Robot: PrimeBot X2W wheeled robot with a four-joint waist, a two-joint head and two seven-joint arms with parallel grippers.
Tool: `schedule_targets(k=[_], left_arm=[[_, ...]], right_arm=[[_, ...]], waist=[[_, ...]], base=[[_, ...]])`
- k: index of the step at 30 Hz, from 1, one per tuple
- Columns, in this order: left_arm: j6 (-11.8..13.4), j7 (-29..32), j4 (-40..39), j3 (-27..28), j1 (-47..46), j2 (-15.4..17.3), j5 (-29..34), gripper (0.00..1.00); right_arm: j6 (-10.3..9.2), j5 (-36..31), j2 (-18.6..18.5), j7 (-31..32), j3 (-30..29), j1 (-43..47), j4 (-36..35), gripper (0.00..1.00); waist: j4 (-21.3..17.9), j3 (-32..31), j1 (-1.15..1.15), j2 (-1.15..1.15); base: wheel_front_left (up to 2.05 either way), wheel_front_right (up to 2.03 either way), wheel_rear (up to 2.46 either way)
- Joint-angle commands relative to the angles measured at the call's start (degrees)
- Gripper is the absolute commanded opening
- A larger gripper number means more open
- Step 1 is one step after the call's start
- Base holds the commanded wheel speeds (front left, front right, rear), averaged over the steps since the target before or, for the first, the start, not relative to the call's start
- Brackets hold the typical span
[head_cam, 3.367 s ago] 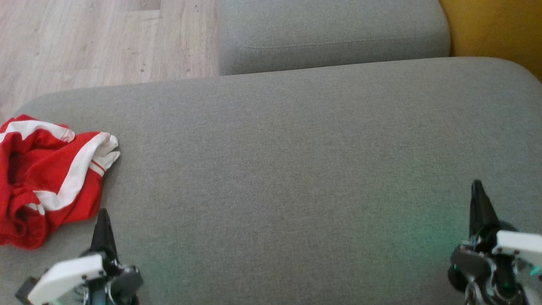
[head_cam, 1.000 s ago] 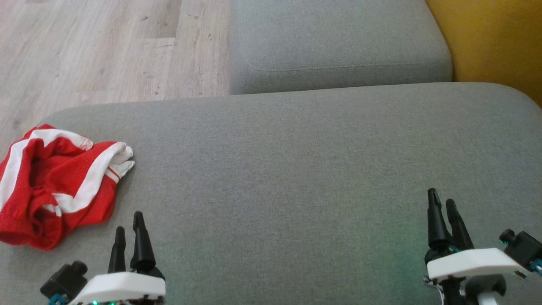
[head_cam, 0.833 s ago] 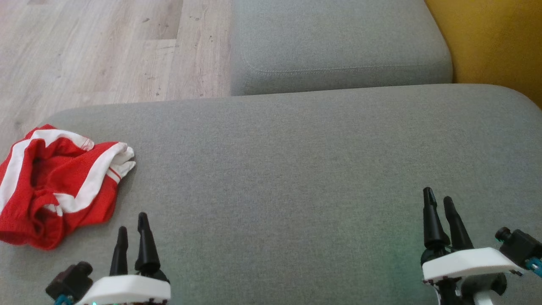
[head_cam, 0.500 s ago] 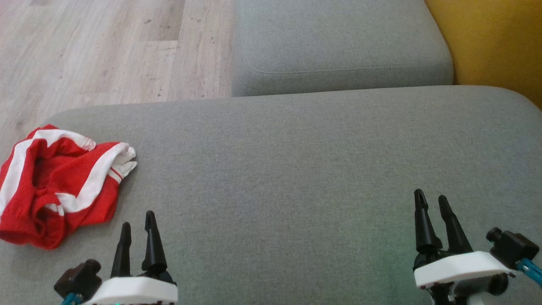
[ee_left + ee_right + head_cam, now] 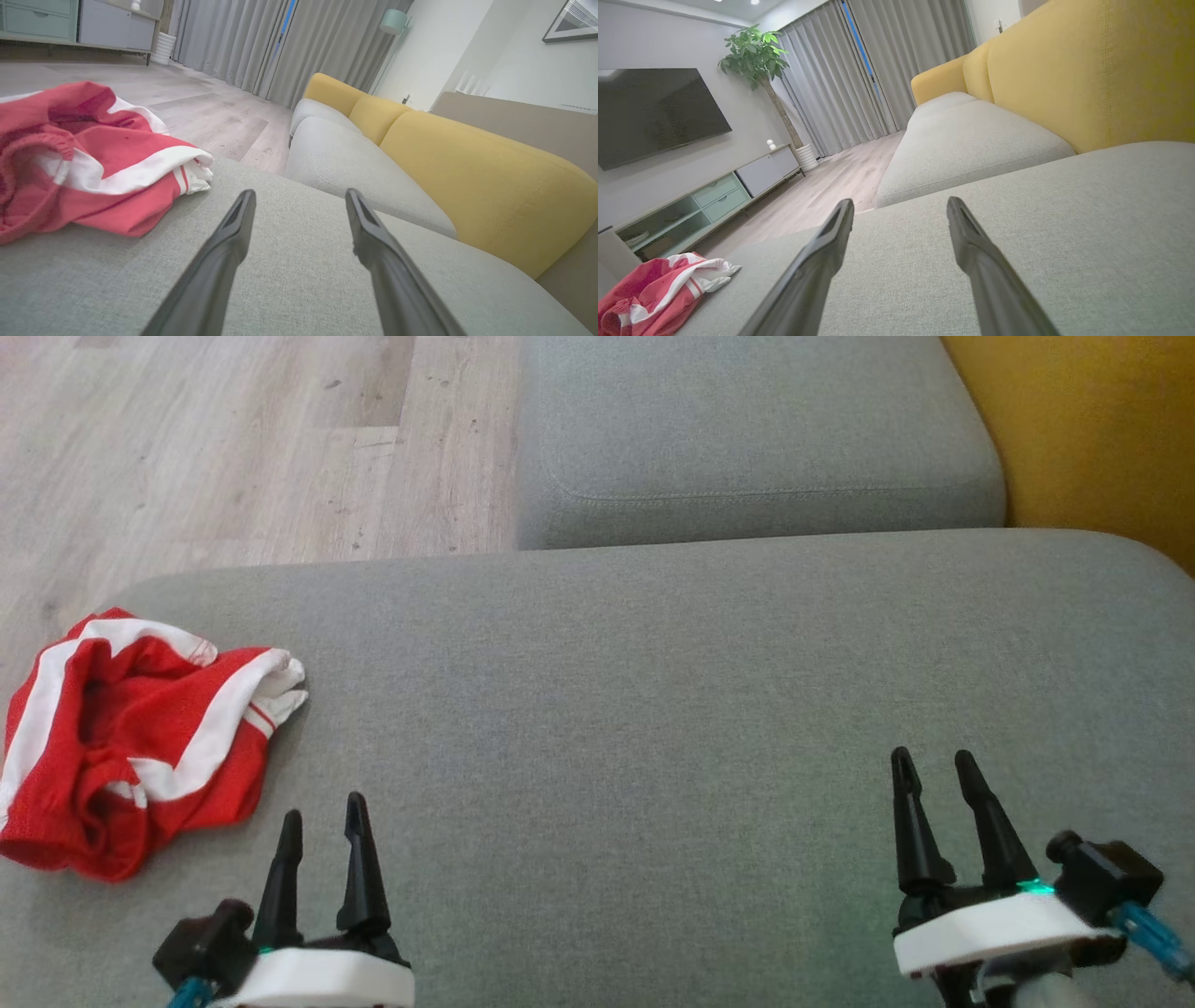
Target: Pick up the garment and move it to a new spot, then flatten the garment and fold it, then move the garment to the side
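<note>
The head view looks down on a wide grey sofa seat with the garment, red with white bands, crumpled in a heap near the seat's left end, close to the edge that meets the wooden floor. A second grey cushion lies beyond the seat, with a yellow backrest at the far right. The left fingers rise from the lower left and the right fingers from the lower right. Both pairs are spread apart with nothing between them.

The left wrist view gives a low, close look at the heap, with its folds and a white cuff pointing towards the fingers. It adds grey curtains, a pale lamp and a framed picture. The right wrist view brings in a dark wall-mounted television, a leafy plant and a long low cabinet beneath the screen.

The garment lies ahead and to the left of the left fingers. It is near them but not touching, with bare grey fabric between the heap's lower edge and the fingertips. It is well apart from the right fingers, across most of the seat, and shows small in the lower left corner of the right wrist view.
</note>
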Motion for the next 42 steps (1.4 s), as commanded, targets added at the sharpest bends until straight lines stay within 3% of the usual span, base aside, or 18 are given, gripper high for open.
schedule_targets(k=[1,28,42], left_arm=[[0.3,-1.0,-2.3,0.7,-1.3,0.3,1.9,1.00],[1.8,-5.6,0.4,-2.4,-1.4,0.4,18.7,1.00],[1.6,-5.7,1.7,-1.9,-1.2,0.4,18.7,1.00]], right_arm=[[-0.03,-2.1,-0.5,-1.2,1.3,-0.8,-2.3,1.00],[-0.04,-17.0,-0.6,-5.7,1.1,-0.2,5.5,1.00],[-0.04,-17.0,-0.6,-5.8,0.6,-0.1,5.7,1.00]], waist=[[0.1,0.0,0.00,0.00],[0.6,-1.0,0.00,0.00],[0.6,-1.2,0.00,0.00]], base=[[0.00,0.00,0.00],[0.00,0.00,0.00],[0.00,0.00,0.00]])
